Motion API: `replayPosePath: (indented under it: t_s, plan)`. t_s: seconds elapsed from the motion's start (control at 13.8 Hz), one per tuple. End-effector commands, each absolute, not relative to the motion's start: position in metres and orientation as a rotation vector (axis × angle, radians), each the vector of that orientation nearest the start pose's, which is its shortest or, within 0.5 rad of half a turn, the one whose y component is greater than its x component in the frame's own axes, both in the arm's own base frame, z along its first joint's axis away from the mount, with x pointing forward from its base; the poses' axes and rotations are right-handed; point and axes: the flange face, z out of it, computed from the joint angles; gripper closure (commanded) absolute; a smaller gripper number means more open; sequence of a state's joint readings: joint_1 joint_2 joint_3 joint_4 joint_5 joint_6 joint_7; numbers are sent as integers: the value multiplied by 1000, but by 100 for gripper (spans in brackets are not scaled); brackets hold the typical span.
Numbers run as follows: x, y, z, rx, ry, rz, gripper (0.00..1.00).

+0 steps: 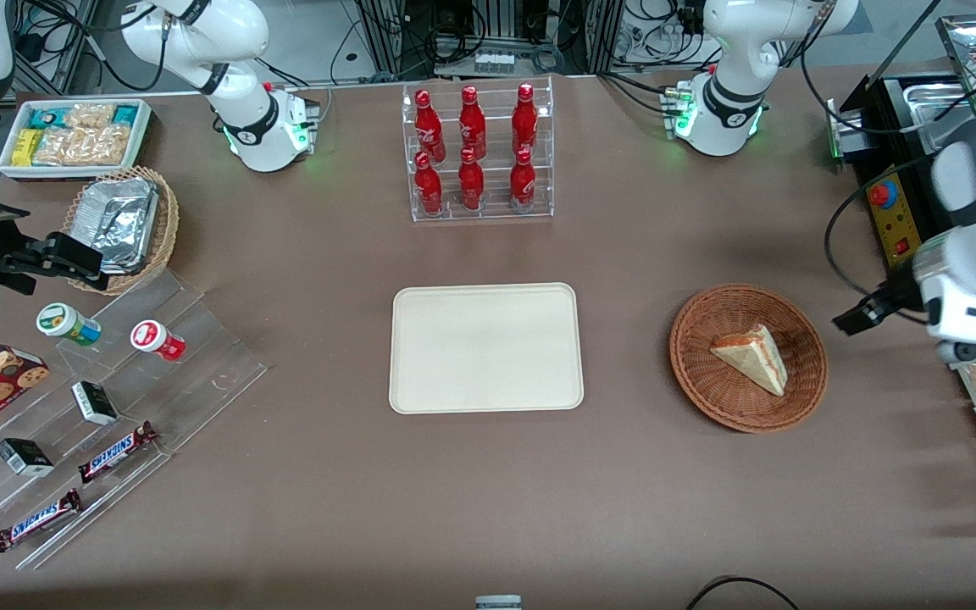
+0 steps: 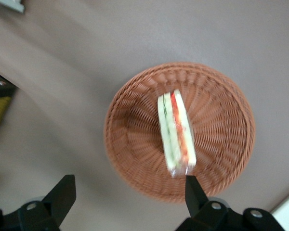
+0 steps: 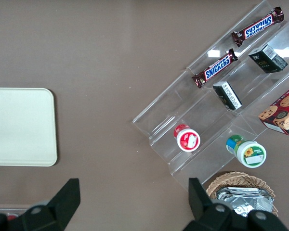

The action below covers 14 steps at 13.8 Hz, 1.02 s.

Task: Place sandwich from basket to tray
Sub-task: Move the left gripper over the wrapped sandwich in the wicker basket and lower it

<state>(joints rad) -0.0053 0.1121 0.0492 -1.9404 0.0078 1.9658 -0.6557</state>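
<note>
Our gripper [image 2: 125,195] hangs with its fingers spread wide, above the table just beside the basket [image 2: 135,139] and touching nothing. The sandwich [image 2: 177,132] lies in that basket, well apart from the bare tray [image 1: 485,347]. We judge it light, soft and crushable, its clear wrap slippery. We would take it gently across the bread faces, mid-wedge.

A clear acrylic rack [image 1: 481,152] held six red bottles [image 1: 471,180]; two Snickers bars [image 1: 118,451] lay on clear stepped shelving [image 1: 200,339]; a tan wicker basket [image 1: 168,222] carried foil containers [image 1: 119,222] nearby.
</note>
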Motion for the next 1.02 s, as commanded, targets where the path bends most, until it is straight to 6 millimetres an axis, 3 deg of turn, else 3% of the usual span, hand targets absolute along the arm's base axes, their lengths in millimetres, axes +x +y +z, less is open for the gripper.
replayPosePath:
  t_s: [0.0, 0.15, 0.58, 0.65, 0.95]
  plan:
    - [547, 5, 377, -2850, -1282, 10, 0]
    - [539, -1, 352, -2833, -1344, -26, 0]
    - [544, -29, 302, -2755, -1554, -92, 0]
    - [545, -38, 296, -2762, -1547, -98, 0]
    - [549, -39, 289, -2769, -1547, -115, 0]
